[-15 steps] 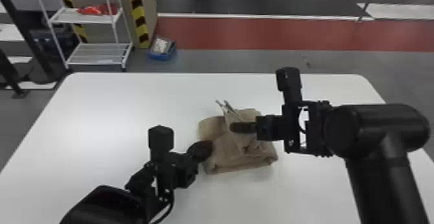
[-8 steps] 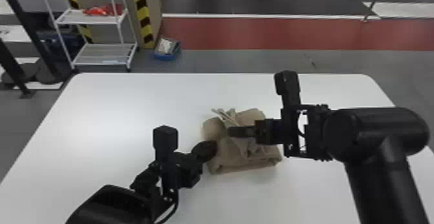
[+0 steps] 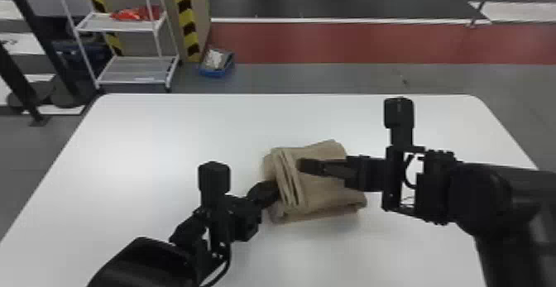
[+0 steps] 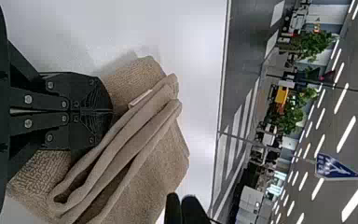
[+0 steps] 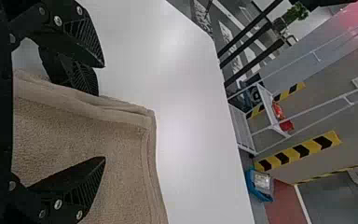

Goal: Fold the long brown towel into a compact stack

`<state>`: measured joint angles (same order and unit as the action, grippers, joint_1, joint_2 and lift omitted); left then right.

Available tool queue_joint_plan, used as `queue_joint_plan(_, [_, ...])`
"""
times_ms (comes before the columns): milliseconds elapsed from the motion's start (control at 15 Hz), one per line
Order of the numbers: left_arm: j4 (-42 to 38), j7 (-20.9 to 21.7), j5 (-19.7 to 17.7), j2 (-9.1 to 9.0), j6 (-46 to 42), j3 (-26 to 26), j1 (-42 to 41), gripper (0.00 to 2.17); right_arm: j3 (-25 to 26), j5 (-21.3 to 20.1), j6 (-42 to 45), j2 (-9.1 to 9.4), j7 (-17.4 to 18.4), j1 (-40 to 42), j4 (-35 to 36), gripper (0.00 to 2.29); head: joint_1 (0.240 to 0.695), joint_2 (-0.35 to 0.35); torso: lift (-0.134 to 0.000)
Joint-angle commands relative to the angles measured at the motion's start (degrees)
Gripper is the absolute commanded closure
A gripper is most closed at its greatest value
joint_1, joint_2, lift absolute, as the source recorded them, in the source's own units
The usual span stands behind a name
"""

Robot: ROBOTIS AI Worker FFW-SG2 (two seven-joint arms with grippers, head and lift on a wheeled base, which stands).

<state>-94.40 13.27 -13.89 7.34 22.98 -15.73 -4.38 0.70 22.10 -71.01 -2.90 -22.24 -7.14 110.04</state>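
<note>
- the left gripper (image 4: pixel 111 111) has its jaws pressed together, with no cloth visible between them; they sit against the left side of the bundle, probably so the stacked layers there don't spring loose.
- the right gripper (image 5: pixel 105 112) has its jaws wide, one on each side of a hemmed part of the cloth; they are over the top of the bundle, likely set to tuck or smooth that panel, though whether they touch it i can't tell.
- the brown towel (image 3: pixel 327 187) lies well in from the far edge of the desk (image 3: pixel 124 174), a bit nearer the far right corner than the far left one, within reach of both arms.
- it looks soft and looped, light brown, with smooth hems and a small pale label (image 4: pixel 140 98). several narrow pleats run along its left part, loose and slightly gaping; the rest lies flatter, with a rolled fold at the near right.
- so the stack is small already but uneven: i'd judge the folding mostly done, with those pleats left to flatten. pushing too hard could bunch them up.
- past the far edge, towards the far left corner, are a white rack (image 3: pixel 136 69) with something red (image 3: pixel 136 14) on it and a blue bin (image 3: pixel 215 73) on the floor.
</note>
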Motion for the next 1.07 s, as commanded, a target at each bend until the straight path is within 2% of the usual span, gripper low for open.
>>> queue_joint_plan(0, [0.0, -0.09, -0.09, 0.04, -0.34, 0.09, -0.19, 1.42, 4.49, 0.84, 1.08, -1.05, -2.72, 5.12, 5.36, 0.1, 0.695, -0.023, -0.125])
queue_joint_plan(67, [-0.09, -0.17, -0.09, -0.04, -0.34, 0.09, -0.28, 1.42, 6.16, 1.1, 1.79, -1.23, -4.39, 7.05, 7.12, 0.26, 0.695, -0.032, -0.125])
queue_joint_plan(133, [-0.26, -0.35, 0.0, -0.04, -0.52, 0.09, -0.36, 1.42, 7.65, 0.93, 3.54, -1.67, -6.23, 8.99, 9.14, 0.66, 0.695, -0.043, -0.125])
queue_joint_plan(200, [-0.35, -0.53, -0.09, 0.04, -0.87, 0.17, -0.54, 1.42, 8.79, 0.75, 4.07, -2.46, -7.9, 10.83, 10.37, 1.56, 0.695, -0.063, -0.125])
queue_joint_plan(267, [-0.7, -0.53, 0.0, 0.04, -0.87, 0.35, -0.8, 1.42, 9.5, -0.39, 3.54, -3.51, -9.57, 12.41, 12.04, 2.18, 0.695, -0.072, -0.125])
queue_joint_plan(333, [-0.79, -0.53, 0.0, 0.04, -0.87, 0.61, -0.89, 1.42, 9.58, -2.15, 5.48, -4.39, -10.63, 15.23, 13.71, 2.24, 0.695, -0.083, -0.125])
queue_joint_plan(400, [-0.79, -0.61, 0.0, -0.04, -0.87, 0.7, -0.89, 1.42, 9.67, -3.73, 7.59, -4.31, -11.68, 17.86, 14.94, 2.24, 0.695, -0.093, -0.125])
queue_joint_plan(533, [-0.79, -0.88, 0.0, -0.04, -1.04, 0.61, -0.89, 1.42, 10.02, -3.73, 13.56, -4.31, -12.3, 22.43, 15.03, 2.24, 0.695, -0.117, -0.125])
queue_joint_plan(667, [-0.7, -1.32, 0.18, 0.04, -1.22, 0.7, -0.89, 1.42, 10.38, -4.26, 16.9, -4.31, -14.76, 25.69, 14.24, 2.24, 0.695, -0.125, -0.125])
queue_joint_plan(1000, [-0.7, -1.23, 0.26, -0.04, -1.04, 0.88, -0.71, 1.42, 10.46, -5.66, 22.35, -4.04, -15.02, 27.71, 10.64, 2.24, 0.695, -0.138, -0.125])
